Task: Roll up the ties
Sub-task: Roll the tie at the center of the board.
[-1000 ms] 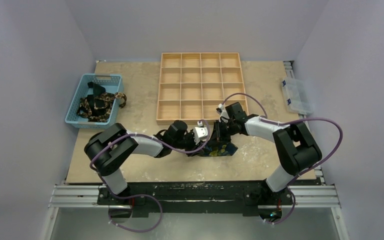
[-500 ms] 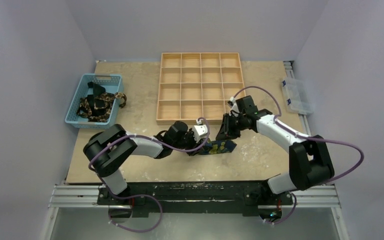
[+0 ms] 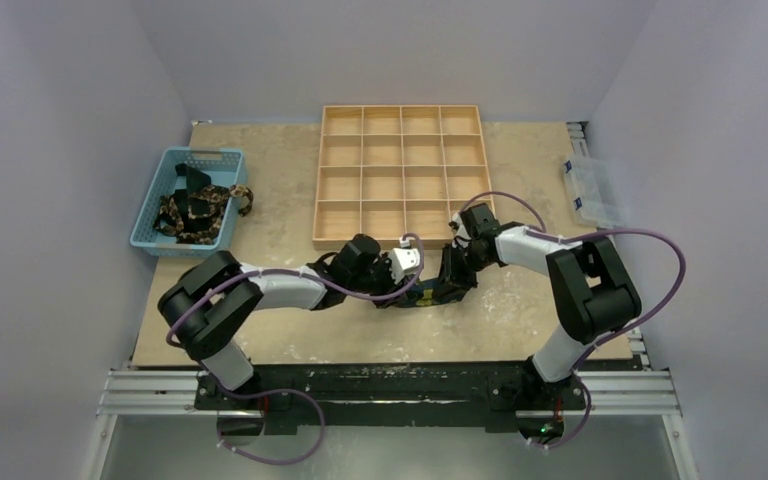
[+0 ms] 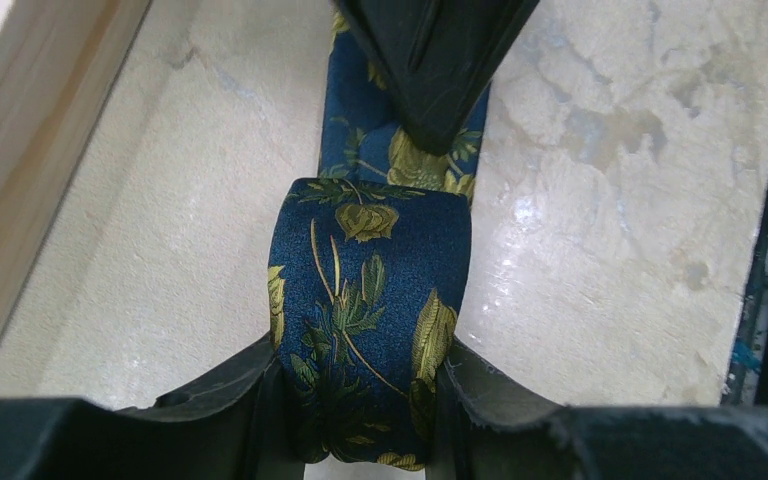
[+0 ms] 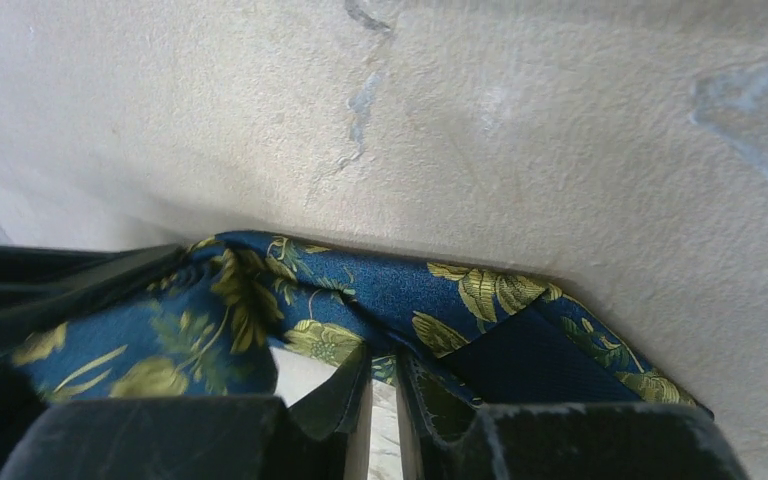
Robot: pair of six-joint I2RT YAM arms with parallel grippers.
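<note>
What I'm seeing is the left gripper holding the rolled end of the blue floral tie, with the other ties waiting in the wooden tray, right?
Not quite. The left gripper does hold the rolled end of the tie, but the other ties wait in the blue basket, not the wooden tray. The top external view shows it.

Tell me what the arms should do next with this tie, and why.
Probably the left gripper should roll the tie another turn toward the right gripper. The tie is only partly rolled in the left gripper's hold, and an unrolled stretch lies flat on the table, reaching the right gripper's tips.
</note>
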